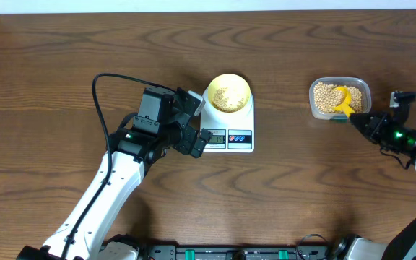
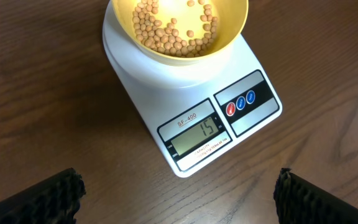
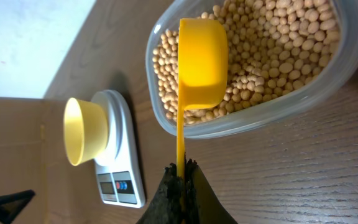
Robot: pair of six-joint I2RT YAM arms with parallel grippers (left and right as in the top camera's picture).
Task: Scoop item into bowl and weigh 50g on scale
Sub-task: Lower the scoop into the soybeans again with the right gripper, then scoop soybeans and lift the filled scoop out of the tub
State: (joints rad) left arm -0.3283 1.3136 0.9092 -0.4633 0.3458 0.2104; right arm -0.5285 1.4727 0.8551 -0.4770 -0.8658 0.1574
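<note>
Tan-beige round beans [image 3: 272, 56] fill the clear plastic tub [image 3: 278, 115] at right; some lie in the pale yellow bowl [image 2: 232, 28] on the white digital scale [image 2: 166, 87], reading 15, I think. Right jaws pinch the bright yellow scoop [image 3: 202, 59]; left jaws gape empty. Scoop deep, carry level.

Shows white links [image 1: 96, 196], black joint housings [image 1: 141, 141], green LED [image 1: 128, 136] on each wrist. Trails looped black cable [image 1: 94, 94] at left side. Ends in black ridged finger pads [image 2: 48, 199].
</note>
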